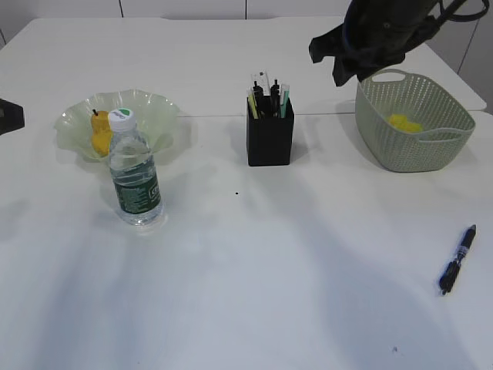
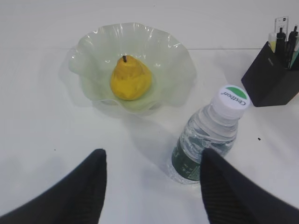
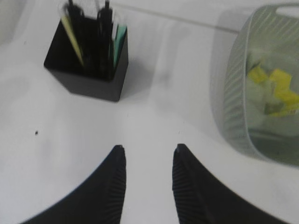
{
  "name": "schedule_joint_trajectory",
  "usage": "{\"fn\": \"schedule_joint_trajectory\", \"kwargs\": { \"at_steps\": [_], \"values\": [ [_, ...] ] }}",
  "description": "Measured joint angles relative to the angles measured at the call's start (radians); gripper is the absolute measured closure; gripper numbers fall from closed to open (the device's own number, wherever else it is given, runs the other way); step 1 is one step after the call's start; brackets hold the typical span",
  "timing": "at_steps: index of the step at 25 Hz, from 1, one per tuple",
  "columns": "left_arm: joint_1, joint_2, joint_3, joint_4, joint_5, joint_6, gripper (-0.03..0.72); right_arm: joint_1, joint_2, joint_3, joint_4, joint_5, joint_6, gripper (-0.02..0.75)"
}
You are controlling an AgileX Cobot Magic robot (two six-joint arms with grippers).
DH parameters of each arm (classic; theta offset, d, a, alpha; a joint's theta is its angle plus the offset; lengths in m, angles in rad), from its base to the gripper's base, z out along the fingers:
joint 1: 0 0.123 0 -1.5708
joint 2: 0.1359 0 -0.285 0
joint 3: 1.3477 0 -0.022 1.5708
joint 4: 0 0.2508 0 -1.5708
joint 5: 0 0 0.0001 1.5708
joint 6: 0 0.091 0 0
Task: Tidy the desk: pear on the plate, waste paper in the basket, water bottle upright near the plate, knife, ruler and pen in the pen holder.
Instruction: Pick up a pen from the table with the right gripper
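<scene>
Pen [image 1: 457, 260] is the one task item left out of place, lying flat on the desk [image 1: 254, 293] at about four o'clock from the pen holder [image 1: 269, 131], well apart from it and at roughly six o'clock from the basket [image 1: 412, 123]. Right gripper [image 3: 148, 161] hangs between holder and basket with its jaws partly apart and nothing between them, while the left gripper [image 2: 152, 163], spread wider and also empty, hovers high and well to the left of the upright water bottle [image 1: 134, 169] near the plate [image 1: 158, 108]. To do it well, I judge the right arm should come down over the pen's middle, jaws across its barrel, then tip it upright before lowering it among the crowded tools.
</scene>
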Motion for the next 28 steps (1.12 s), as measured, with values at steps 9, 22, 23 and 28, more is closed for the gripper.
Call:
{"fn": "schedule_joint_trajectory", "kwargs": {
  "at_steps": [9, 22, 23, 28],
  "values": [
    [0.000, 0.000, 0.000, 0.000, 0.016, 0.000, 0.241, -0.018, -0.034, 0.152, 0.065, 0.131, -0.026, 0.482],
    [0.000, 0.000, 0.000, -0.003, 0.043, 0.000, 0.241, -0.139, -0.150, 0.526, 0.171, 0.026, -0.050, 0.480],
    [0.000, 0.000, 0.000, -0.003, 0.043, 0.000, 0.241, -0.139, -0.165, 0.547, 0.171, 0.013, -0.052, 0.475],
    [0.000, 0.000, 0.000, -0.004, 0.043, 0.000, 0.241, -0.168, -0.205, 0.621, 0.171, -0.014, -0.052, 0.450]
  ]
}}
